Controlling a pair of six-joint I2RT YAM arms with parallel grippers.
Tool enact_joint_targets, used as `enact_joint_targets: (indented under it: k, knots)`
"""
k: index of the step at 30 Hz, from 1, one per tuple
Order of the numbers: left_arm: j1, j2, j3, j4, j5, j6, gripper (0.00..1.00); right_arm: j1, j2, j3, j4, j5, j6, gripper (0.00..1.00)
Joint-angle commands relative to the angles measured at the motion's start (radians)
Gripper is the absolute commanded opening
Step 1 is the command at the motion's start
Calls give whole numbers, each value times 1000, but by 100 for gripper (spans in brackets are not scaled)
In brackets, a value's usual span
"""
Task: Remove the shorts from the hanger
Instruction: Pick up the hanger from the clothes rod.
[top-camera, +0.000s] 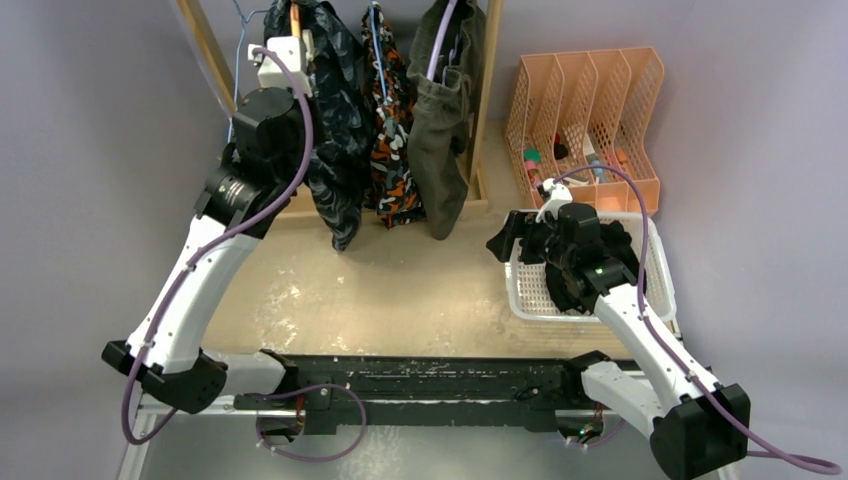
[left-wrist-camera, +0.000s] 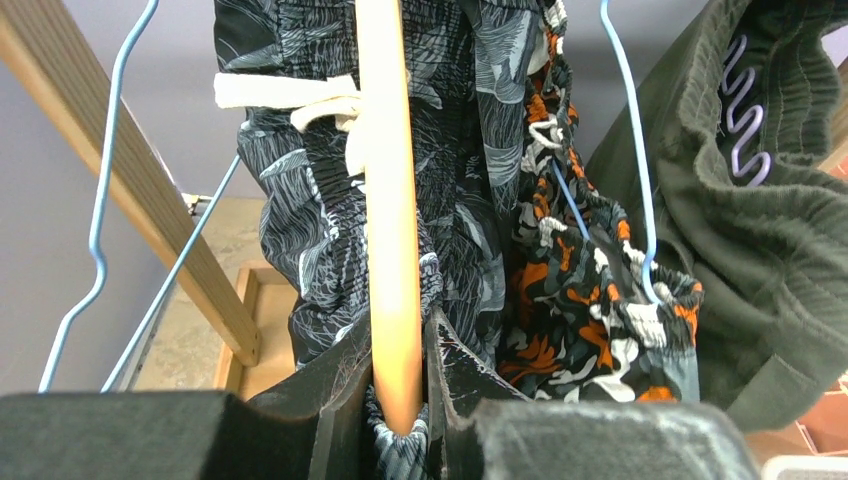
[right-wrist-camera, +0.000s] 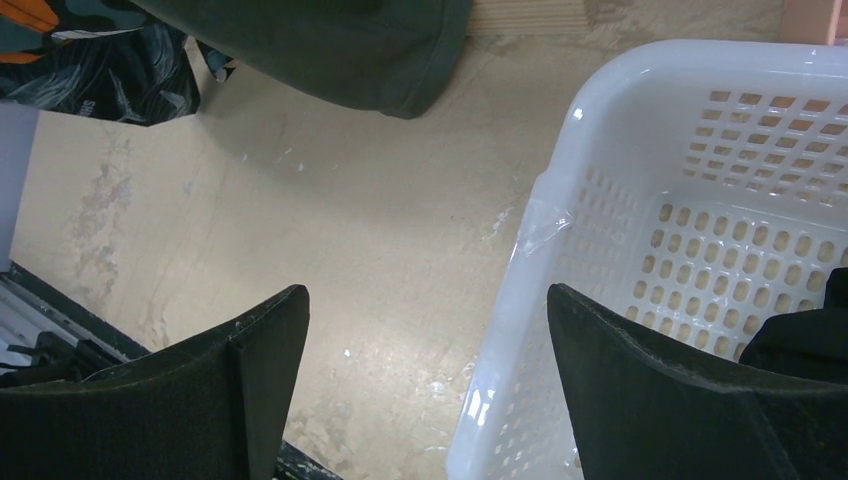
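Up at the rack (top-camera: 488, 110), my left pincer (left-wrist-camera: 400, 395) is clamping the tan hanger bar (left-wrist-camera: 388, 180) with navy shorts (left-wrist-camera: 300, 220) fabric; I'm aiming for a slow, straight pull. My right pincer (right-wrist-camera: 425, 380) is idling apart.

The left arm (top-camera: 205, 265) stretches toward the far-left corner, its left gripper (left-wrist-camera: 395, 340) clamped on a hanger bar (left-wrist-camera: 385, 180) (fingers nearly meeting). The right arm (top-camera: 640, 330) bends low near the right edge, right gripper (right-wrist-camera: 428, 300) spread wide, holding nothing.
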Motion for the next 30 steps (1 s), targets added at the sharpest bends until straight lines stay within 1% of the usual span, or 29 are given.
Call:
enact_joint_targets:
  k: [1,4,7,14,17,19,21,23,25,27,28,30]
  knots:
    - [-1,-86,-32,135,22,-1,0,3,-14,21,18,12,8,89]
    - [-1,-133,-80,99,35,-17,0,4,-7,19,22,12,8,89]
    - [-1,-224,-190,90,38,-35,0,4,-1,15,22,18,14,90]
    - [-1,-382,-285,-109,27,-123,0,3,15,7,41,9,21,90]
    - [-1,-472,-352,-160,30,-160,0,4,26,4,54,1,34,90]
    - [0,-505,-343,-227,20,-215,0,3,29,-6,69,-1,45,90]
    - [-1,-513,-310,-326,52,-276,0,4,33,-1,67,-5,61,89]
    - [-1,-525,-297,-391,75,-316,0,4,34,7,71,-15,71,89]
    - [-1,-534,-265,-493,41,-364,0,4,29,0,88,-21,85,89]
    - [-1,-505,-197,-673,-54,-430,0,3,27,-5,100,-26,100,90]
    - [-1,-494,-185,-726,-58,-439,0,4,27,-8,104,-31,108,89]
    - [-1,-498,-186,-775,-10,-447,0,4,33,-14,124,-45,121,89]
